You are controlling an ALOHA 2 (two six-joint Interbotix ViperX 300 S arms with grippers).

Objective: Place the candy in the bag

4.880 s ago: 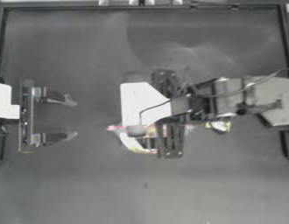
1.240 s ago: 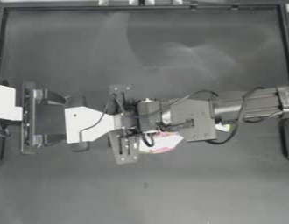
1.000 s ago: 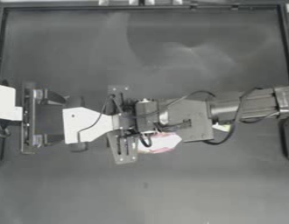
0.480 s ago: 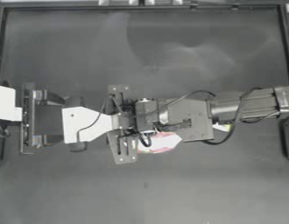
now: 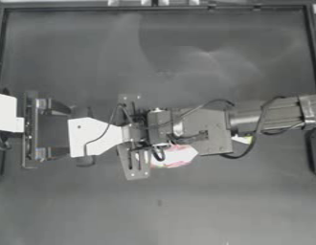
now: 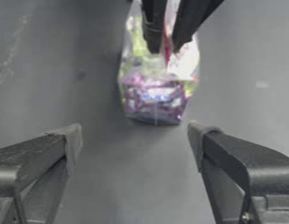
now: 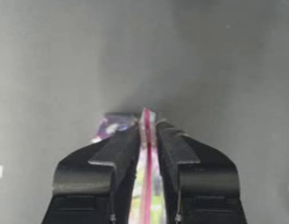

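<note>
Pinching the bag (image 7: 146, 131) by its pink-red mouth strip, my right gripper (image 7: 147, 131) has both dark jaws pressed flat against the plastic, one on each side, with the strip standing up between them. Just past my fingertips a bit of the bag's purple and silver contents peeks out, and beyond that lies only the dark table (image 7: 229, 65), matte and smooth, with a soft sheen across it.

From overhead, my right arm reaches across the middle of the table, and the bag shows as a pale pink patch just beside the gripper's body, mostly covered by it. A small pale yellow-green shape, the candy (image 5: 242, 139), lies on the table behind my wrist, half tucked under the arm, so its outline is hard to read.

Farther on, facing me, my left gripper (image 6: 132, 133) waits with its jaws spread wide and nothing between them. Its camera sees the bag hanging from my fingers (image 6: 154, 26) above the table, colourful sweets bunched at its lower end.
</note>
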